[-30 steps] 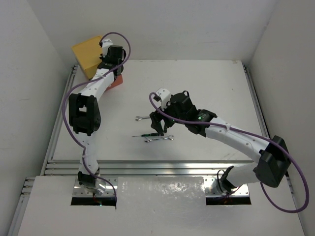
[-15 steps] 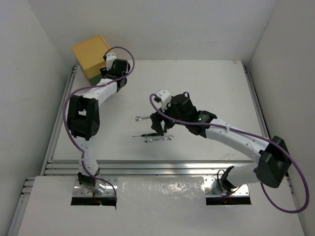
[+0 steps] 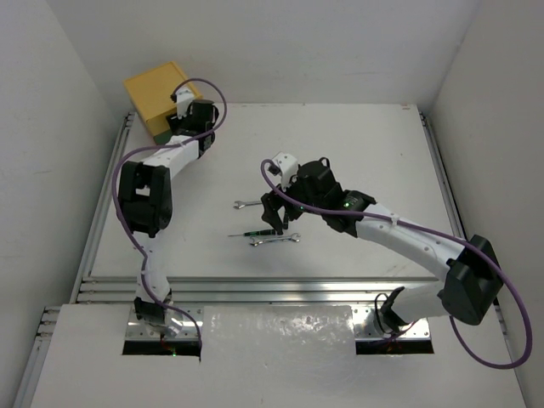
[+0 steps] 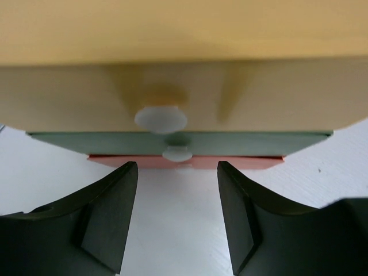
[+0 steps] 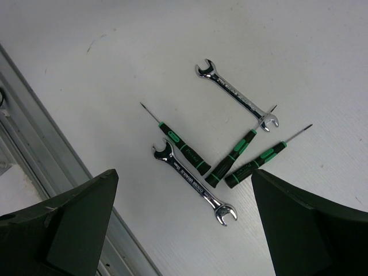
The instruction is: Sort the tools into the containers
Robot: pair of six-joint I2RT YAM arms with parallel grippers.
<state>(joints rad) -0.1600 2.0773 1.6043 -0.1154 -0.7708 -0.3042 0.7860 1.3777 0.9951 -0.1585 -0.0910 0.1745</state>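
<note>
The stack of three drawers (image 3: 155, 93) stands at the far left corner. In the left wrist view the yellow drawer (image 4: 259, 92), green drawer (image 4: 86, 141) and orange-red drawer (image 4: 241, 163) look pushed in, each with a white knob. My left gripper (image 4: 177, 213) is open and empty, just in front of them (image 3: 185, 117). My right gripper (image 5: 184, 175) is open and empty, hovering over two silver wrenches (image 5: 236, 96) (image 5: 192, 183) and three black-and-green screwdrivers (image 5: 184, 148) (image 5: 233, 155) (image 5: 256, 162) mid-table (image 3: 274, 218). No yellow utility knife is in view.
A metal rail (image 5: 52, 138) runs along the table's near edge. White walls close in on the left, back and right of the table (image 3: 357, 153). The purple cables loop over both arms.
The orange-red drawer stuck out under my left arm a second ago and now sits flush in the stack. My left wrist has shifted in front of the drawers. The right arm has barely moved.
</note>
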